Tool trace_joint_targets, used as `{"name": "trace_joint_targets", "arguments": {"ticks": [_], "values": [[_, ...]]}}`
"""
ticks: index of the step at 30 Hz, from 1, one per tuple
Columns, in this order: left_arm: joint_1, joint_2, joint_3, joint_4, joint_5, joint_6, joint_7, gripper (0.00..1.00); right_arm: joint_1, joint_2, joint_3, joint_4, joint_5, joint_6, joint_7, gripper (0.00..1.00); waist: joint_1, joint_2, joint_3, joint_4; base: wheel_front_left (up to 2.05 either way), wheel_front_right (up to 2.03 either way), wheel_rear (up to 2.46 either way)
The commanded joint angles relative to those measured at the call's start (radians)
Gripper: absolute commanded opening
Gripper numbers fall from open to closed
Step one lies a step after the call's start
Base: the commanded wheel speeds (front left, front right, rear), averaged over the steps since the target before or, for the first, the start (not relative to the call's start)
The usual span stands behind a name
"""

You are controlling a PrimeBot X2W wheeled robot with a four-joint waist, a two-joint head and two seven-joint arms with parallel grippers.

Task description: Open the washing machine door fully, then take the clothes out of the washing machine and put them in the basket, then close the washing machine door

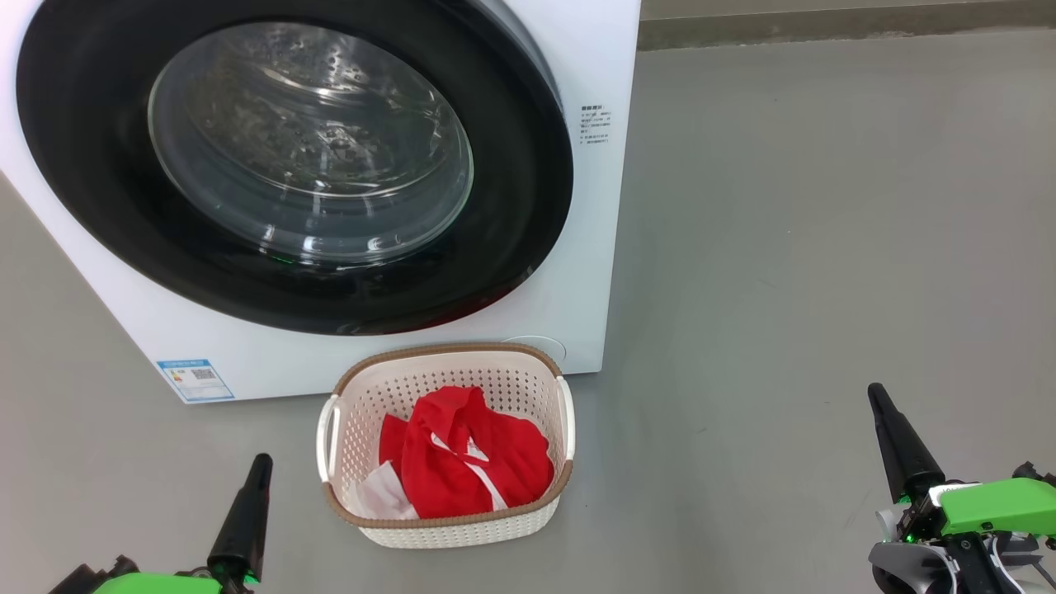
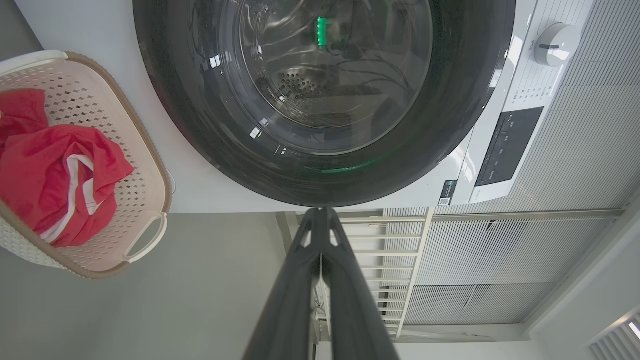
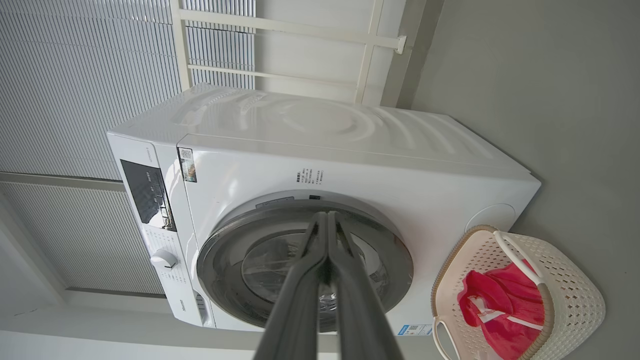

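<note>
A head camera looks down at a white front-loading washing machine [image 1: 590,206] on a grey floor [image 1: 825,247]. The washing machine door [image 1: 309,140], a wide glossy black ring around a bulging clear glass bowl, appears to sit flush against the front, so it looks shut. Steel drum holes show dimly through the glass, and no red shows inside.

The basket [image 1: 445,353], cream perforated plastic with a brown rim, stands on the floor just in front of the machine, below the door. The clothes [image 1: 470,462] lie crumpled inside it: bright red fabric with white trim, and a white cloth [image 1: 381,495] at the lower left corner.

The left gripper [image 1: 262,464] is low at the left, near the basket, its two dark fingers pressed together and holding nothing. The right gripper [image 1: 874,394], likewise pressed together and holding nothing, is well apart at the far right.

The door lies ahead of and above the left gripper, the nearer arm. Should the latch need a final push, that arm seems better placed
</note>
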Motion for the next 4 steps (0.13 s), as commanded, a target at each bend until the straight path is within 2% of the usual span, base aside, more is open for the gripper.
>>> {"name": "trace_joint_targets", "arguments": {"ticks": [1, 4], "values": [[-0.041, 0.009, 0.036, -0.020, 0.008, -0.007, 0.005, 0.00, -0.043, -0.007, 0.015, -0.026, -0.007, 0.001, 0.004, 0.00, 0.0000, 0.0000, 0.000, 0.000, 0.00, 0.00, 0.00], [-0.041, 0.009, 0.036, -0.020, 0.008, -0.007, 0.005, 0.00, -0.043, -0.007, 0.014, -0.026, -0.008, 0.001, 0.004, 0.00, 0.0000, 0.0000, 0.000, 0.000, 0.00, 0.00, 0.00]]}}
